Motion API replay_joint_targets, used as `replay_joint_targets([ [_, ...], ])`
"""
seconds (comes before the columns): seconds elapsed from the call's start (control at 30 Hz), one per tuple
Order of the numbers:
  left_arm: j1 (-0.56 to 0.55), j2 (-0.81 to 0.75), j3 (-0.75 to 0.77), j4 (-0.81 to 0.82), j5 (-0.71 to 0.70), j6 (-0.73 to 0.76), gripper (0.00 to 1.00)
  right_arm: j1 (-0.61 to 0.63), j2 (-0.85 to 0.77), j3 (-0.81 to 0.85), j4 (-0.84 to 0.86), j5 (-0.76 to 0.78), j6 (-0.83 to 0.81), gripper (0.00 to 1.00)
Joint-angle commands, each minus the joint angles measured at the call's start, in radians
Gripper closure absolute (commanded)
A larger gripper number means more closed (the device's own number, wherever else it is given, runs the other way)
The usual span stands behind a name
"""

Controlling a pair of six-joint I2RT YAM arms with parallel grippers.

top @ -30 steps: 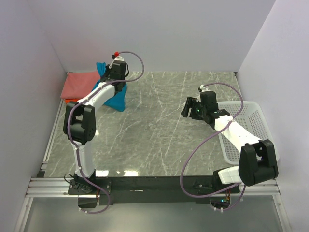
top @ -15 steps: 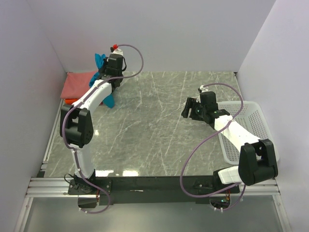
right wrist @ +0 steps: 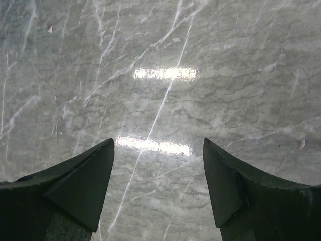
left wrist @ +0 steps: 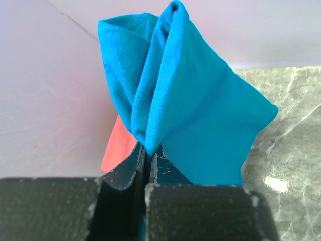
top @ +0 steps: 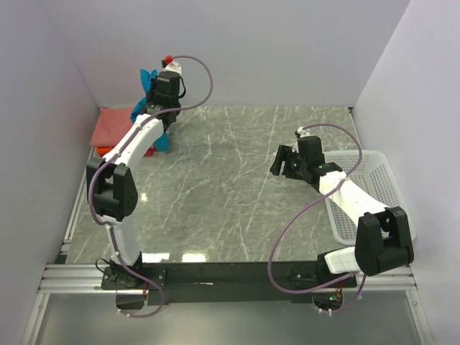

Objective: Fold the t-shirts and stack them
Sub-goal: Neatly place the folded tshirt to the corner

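Observation:
My left gripper [top: 154,90] is shut on a folded teal-blue t-shirt [left wrist: 185,105] and holds it in the air at the back left, beside the pile. The shirt [top: 149,80] hangs down behind my left arm, its lower end showing at the arm's right side. A salmon-pink folded t-shirt [top: 113,126] lies on the table at the back left, with an orange-red one [top: 105,149] peeking out under it. In the left wrist view the pink cloth [left wrist: 119,145] shows below the blue one. My right gripper [right wrist: 158,148] hangs open over bare marble, nothing between its fingers.
A white mesh basket [top: 374,190] stands at the table's right edge, under my right arm. White walls close the back and both sides. The grey marble tabletop [top: 230,187] stretches between the two arms.
My left gripper has lifted the teal-blue t-shirt off the table and carried it straight up beside the pink pile. The right arm has not moved.

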Motion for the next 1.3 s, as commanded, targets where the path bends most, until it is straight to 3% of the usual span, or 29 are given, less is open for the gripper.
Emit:
replay_joint_targets([
  [0.0,0.007,-0.091,0.059,0.016,0.001,-0.007,0.99,-0.005,-0.005,0.012,0.012,0.017,-0.014,0.22],
  [0.3,0.067,-0.091,0.033,0.039,0.044,-0.029,0.99,-0.005,0.009,0.015,0.01,0.019,-0.014,0.22],
  [0.7,0.254,0.065,0.005,0.167,0.182,-0.061,0.99,-0.005,0.032,0.025,0.0,0.039,-0.014,0.22],
  [1.0,0.349,0.28,0.116,0.181,0.132,-0.11,1.0,-0.005,0.046,0.033,-0.016,0.036,-0.001,0.22],
  [1.27,0.391,0.262,0.024,0.251,0.124,-0.176,0.99,-0.005,0.037,0.048,-0.039,0.066,0.016,0.22],
])
